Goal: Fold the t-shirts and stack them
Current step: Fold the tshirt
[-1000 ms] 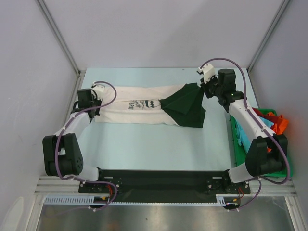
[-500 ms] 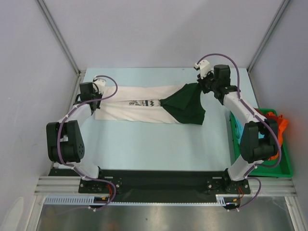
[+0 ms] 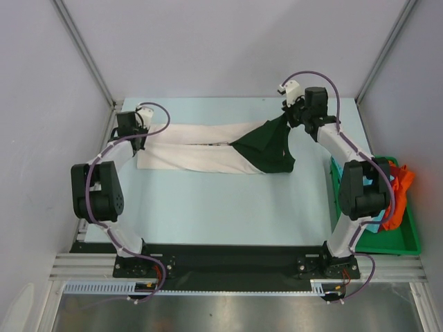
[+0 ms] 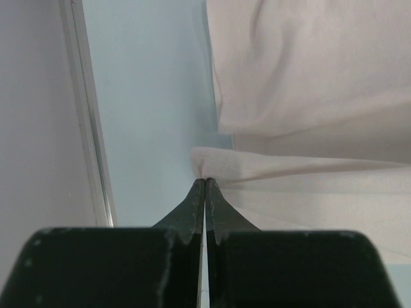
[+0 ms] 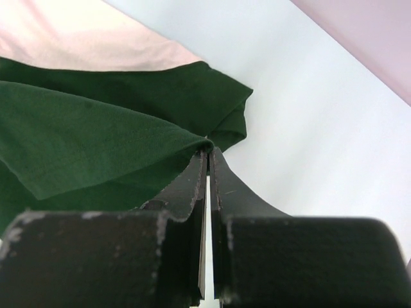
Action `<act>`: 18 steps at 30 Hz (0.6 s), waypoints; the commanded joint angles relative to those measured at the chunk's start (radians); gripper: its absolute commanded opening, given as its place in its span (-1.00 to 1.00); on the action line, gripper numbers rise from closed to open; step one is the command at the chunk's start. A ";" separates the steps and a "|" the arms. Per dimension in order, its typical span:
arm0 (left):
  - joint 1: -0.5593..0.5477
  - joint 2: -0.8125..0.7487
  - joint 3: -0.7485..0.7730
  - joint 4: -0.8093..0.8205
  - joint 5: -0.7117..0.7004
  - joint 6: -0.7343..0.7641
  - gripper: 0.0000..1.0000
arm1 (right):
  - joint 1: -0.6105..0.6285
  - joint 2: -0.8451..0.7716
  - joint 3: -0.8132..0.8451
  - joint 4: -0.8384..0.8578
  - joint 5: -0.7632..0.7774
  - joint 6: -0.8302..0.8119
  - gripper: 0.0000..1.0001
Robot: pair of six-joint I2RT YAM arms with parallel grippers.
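top view: white-and-green shirt [image 3: 187, 155] lies as a long narrow band across the far half of the table [image 3: 208, 207]. its print is not readable here. the shirt's green part forms the band's right end, bunched into a rough triangle. left gripper [image 3: 139, 140] sits at the shirt's white left end, right gripper [image 3: 288, 119] at the green part's far corner. a bin [image 3: 387, 242] on the right holds other cloth, orange and blue. no tidy fold and no stack anywhere.

left wrist: jaws pressed together, pinching a thin peak of the shirt's white part [image 4: 308, 77] at its edge. the peak is raised off the table [image 4: 148, 96]; the rest of the cloth lies beyond in loose layers.

right wrist: jaws pressed together on a fold of the shirt's green part [image 5: 83, 135]. the cloth drapes away to the left over more green cloth of the same shirt [image 5: 83, 38]. only green shows between the fingers.

judgement: early stage. the one white-and-green shirt is held at both ends, likely part-way through a lengthwise fold. left to do: finish that fold, make the cross folds, square up each shirt, stack them.
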 commanded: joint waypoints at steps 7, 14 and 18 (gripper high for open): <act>-0.023 0.109 0.145 -0.002 -0.014 0.025 -0.99 | -0.019 0.105 0.116 0.061 0.001 -0.012 -1.00; -0.027 0.131 0.185 0.048 -0.121 -0.028 -0.49 | 0.004 0.159 0.246 0.103 0.110 0.019 -0.02; -0.032 0.052 0.070 0.062 -0.104 -0.058 -0.42 | 0.007 0.083 0.178 0.048 0.055 0.060 0.02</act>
